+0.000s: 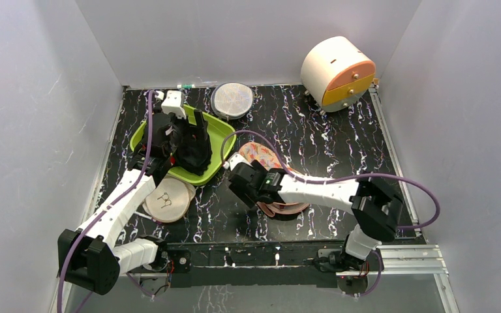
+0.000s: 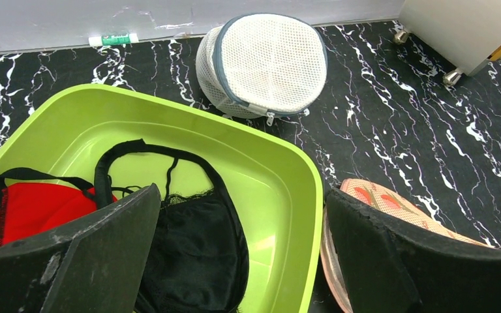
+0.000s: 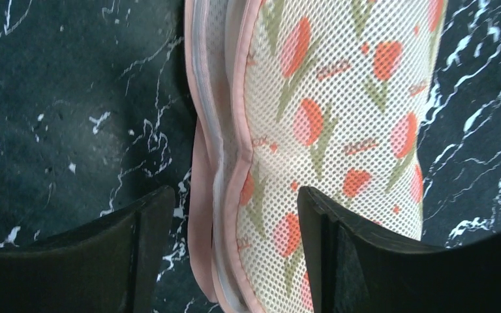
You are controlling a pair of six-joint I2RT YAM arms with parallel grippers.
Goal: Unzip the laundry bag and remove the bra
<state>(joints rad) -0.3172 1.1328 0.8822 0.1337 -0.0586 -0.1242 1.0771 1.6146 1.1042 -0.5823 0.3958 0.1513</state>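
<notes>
The laundry bag (image 1: 265,155), a peach pouch with red-orange print, lies mid-table, partly under my right arm. In the right wrist view the laundry bag (image 3: 339,111) fills the middle of the frame, its pink zip rim (image 3: 231,163) running between my fingers. My right gripper (image 3: 235,195) is open and straddles that rim, one finger over the table and one over the printed top; it also shows in the top view (image 1: 248,186). My left gripper (image 2: 241,192) is open above the green tray (image 2: 280,169), over a black bra (image 2: 192,241). The maroon bra is hidden.
The green tray (image 1: 218,127) also holds a bright red garment (image 2: 36,205). A round grey mesh disc (image 1: 232,100) stands at the back, and a round cream disc (image 1: 167,199) lies by the left arm. A white drum with orange and yellow drawers (image 1: 338,72) stands back right.
</notes>
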